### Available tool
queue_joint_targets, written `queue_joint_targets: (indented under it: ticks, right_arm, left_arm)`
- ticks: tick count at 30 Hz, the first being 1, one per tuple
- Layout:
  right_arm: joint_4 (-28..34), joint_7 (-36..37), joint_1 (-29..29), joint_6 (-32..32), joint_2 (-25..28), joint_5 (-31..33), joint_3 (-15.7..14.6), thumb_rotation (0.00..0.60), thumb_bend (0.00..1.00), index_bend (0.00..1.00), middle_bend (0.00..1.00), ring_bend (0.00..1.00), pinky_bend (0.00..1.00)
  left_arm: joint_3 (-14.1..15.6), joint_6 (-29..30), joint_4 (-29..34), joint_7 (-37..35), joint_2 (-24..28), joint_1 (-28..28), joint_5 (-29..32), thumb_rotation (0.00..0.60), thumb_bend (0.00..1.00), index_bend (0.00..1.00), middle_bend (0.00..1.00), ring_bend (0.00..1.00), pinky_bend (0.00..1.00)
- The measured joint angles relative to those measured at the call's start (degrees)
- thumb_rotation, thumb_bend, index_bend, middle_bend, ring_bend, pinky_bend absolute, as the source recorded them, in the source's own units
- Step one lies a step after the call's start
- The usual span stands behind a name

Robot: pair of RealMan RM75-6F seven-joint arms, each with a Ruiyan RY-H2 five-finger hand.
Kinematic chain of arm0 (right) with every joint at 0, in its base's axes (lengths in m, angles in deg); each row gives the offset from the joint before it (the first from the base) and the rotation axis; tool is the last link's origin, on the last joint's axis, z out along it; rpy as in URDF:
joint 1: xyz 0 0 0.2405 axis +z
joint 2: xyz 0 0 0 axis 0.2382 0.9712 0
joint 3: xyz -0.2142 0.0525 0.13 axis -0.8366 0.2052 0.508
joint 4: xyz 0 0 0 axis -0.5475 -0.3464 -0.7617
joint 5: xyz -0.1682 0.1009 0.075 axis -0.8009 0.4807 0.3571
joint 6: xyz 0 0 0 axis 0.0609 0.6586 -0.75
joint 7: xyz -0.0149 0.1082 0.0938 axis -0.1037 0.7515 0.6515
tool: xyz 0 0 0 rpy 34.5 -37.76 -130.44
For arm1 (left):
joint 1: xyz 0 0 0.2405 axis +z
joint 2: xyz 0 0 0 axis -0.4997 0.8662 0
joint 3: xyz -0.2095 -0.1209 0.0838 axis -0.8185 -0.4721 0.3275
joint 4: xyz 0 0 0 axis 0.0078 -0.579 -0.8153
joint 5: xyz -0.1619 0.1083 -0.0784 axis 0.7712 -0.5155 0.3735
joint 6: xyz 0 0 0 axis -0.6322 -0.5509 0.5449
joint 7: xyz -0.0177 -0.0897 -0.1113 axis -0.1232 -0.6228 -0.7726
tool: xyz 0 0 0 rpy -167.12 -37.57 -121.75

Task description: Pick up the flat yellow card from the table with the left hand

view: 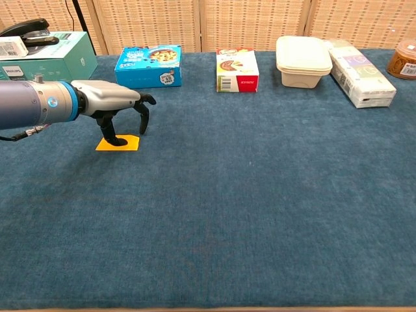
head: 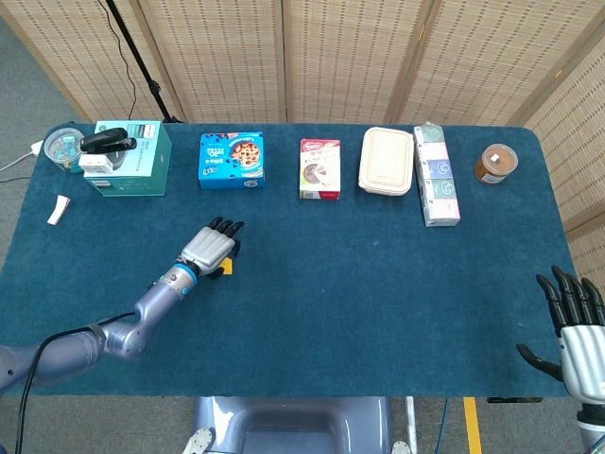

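The flat yellow card (view: 107, 145) lies on the blue tablecloth at the left, mostly hidden in the head view, where only an edge (head: 226, 269) shows. My left hand (view: 110, 101) (head: 210, 248) arches over the card, palm down, fingers spread. Its thumb tip rests on the card's middle while the other fingers hang just beyond the far edge, off the cloth. The card lies flat, not lifted. My right hand (head: 579, 326) hovers open off the table's near right corner, fingers apart and holding nothing.
Along the far edge stand a teal box with a stapler (head: 132, 156), a blue cookie box (view: 149, 65), a red-and-white box (view: 236, 69), a beige lidded container (view: 303, 62), a long tissue pack (view: 361, 81) and a brown jar (head: 495, 164).
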Motion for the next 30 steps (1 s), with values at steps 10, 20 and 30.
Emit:
queue_joint_targets:
  ticks: [10,20,30]
  right_arm:
    - [0.1,0.1,0.0,0.0,0.1,-0.2,-0.2,0.6,0.0,0.0,0.0,0.0,0.0]
    - [0.1,0.5,0.0,-0.3,0.2,-0.2,-0.2,0.6,0.0,0.0,0.0,0.0,0.0]
    - [0.1,0.7,-0.1,-0.4,0.3,-0.3,-0.3,0.6,0.0,0.0,0.0,0.0,0.0]
  left_arm:
    - [0.8,0.2,-0.6,-0.2,-0.4,-0.4,0.8,0.6,0.34,0.43,0.0,0.0,0.0]
    - [1.6,0.3,-1.2,0.0,-1.0,-0.8,1.3,0.6,0.35,0.45,0.0,0.0,0.0]
    - [2.1,1.5,0.2,0.2,0.3,-0.4,1.6,0.6,0.35,0.52,0.0,0.0,0.0]
